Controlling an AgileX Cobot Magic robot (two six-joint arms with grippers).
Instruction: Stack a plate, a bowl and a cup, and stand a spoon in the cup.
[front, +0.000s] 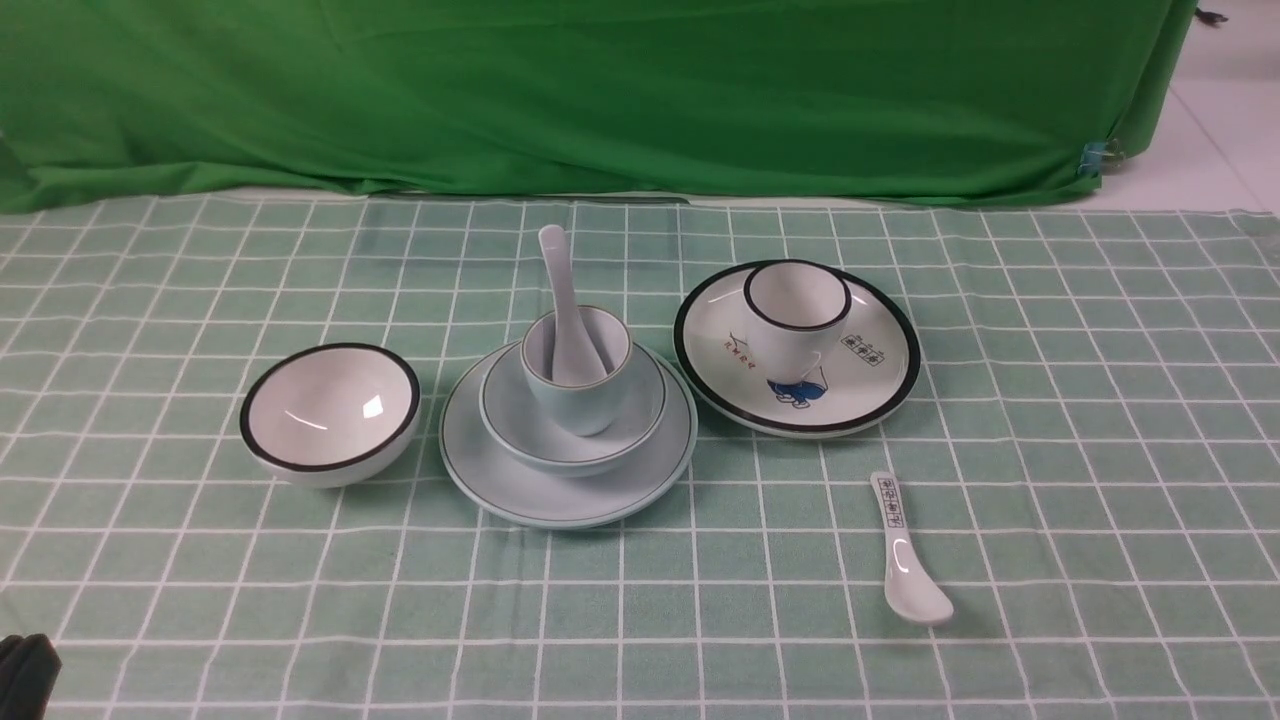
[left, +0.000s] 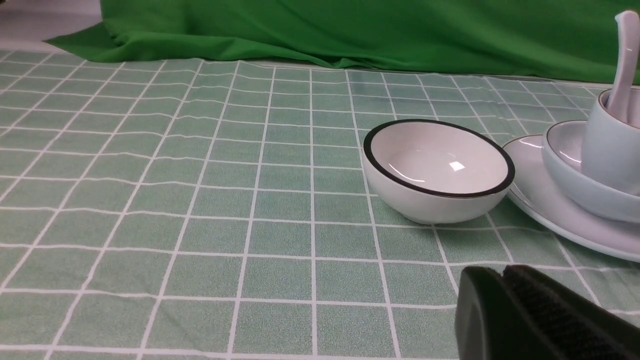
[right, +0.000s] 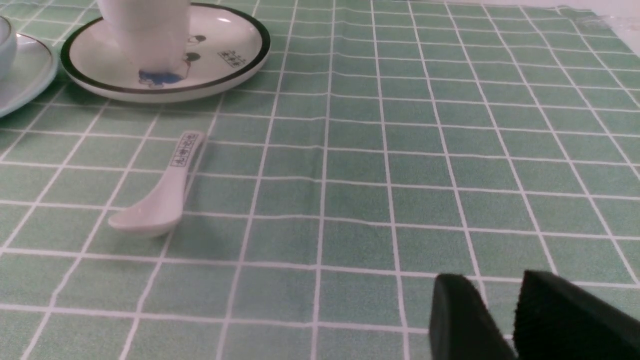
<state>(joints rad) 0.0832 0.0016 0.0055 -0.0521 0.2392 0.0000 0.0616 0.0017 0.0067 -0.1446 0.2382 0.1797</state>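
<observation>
Stacked crockery is seen near the middle of the checked cloth (front: 1050, 420): the plate (front: 530, 497) is set on the cloth, the bowl (front: 520, 425) is nested on it, and the cup (front: 580, 395) is stood in the bowl. The spoon (front: 566, 320) is held in the cup, scoop down, with its handle leaned up toward the green backdrop (front: 600, 90).

To the robot's left, the black-rimmed white bowl (front: 330, 412) is found empty, just beside the plate. To its right, the black-rimmed cup (front: 795, 315) is carried on the printed plate (front: 860, 395), and the printed spoon (front: 905, 555) is laid flat on the cloth.

Both grippers are kept low near the table's front edge, well apart from the stack — the left gripper (left: 502, 280) with its fingers pressed together, the right gripper (right: 500, 295) slightly parted, nothing held.

All 3 stacked pieces are pale blue with thin dark rim lines; the spoon is plain glossy white.
</observation>
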